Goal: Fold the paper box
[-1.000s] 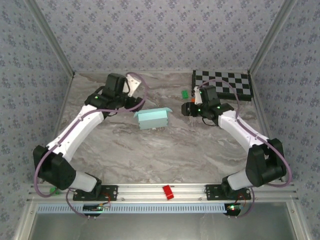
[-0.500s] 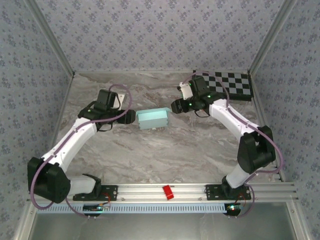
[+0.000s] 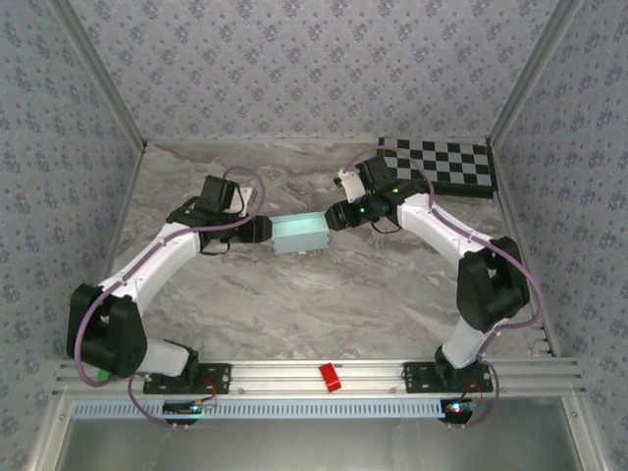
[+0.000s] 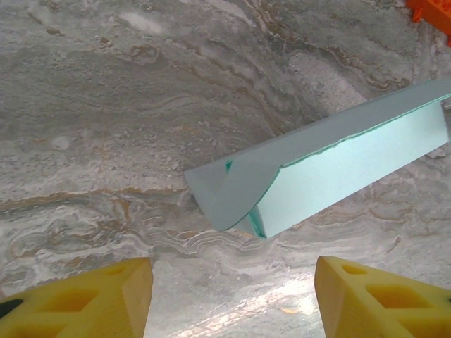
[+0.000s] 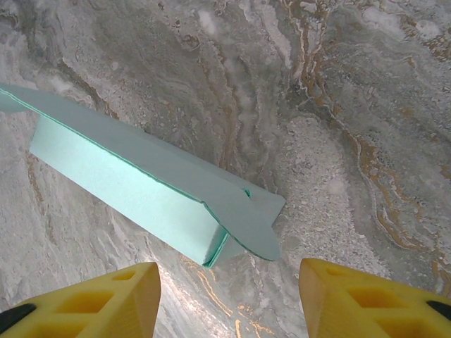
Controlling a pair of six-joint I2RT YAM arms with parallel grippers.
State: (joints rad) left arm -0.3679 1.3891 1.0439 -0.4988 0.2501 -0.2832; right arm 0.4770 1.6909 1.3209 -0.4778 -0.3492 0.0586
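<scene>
Box of pale turquoise thin card (image 3: 300,234) lies central on the marbled counter (image 3: 294,304), end flaps (image 4: 229,193) untucked. Left hand (image 3: 261,230) and right hand (image 3: 335,216) flank its ends, both released, empty. Next, seemingly: tuck each flap in squarely.

A fixed camera sits high behind both arm bases, looking down and forward over the whole marbled counter (image 3: 294,294) to the far wall. Each wrist camera rides low and close to the counter, looking out between its own yellow jaws at the frame's bottom corners. All three views share the paper box (image 3: 299,234): the left wrist faces its left end, the right wrist its right end.
</scene>
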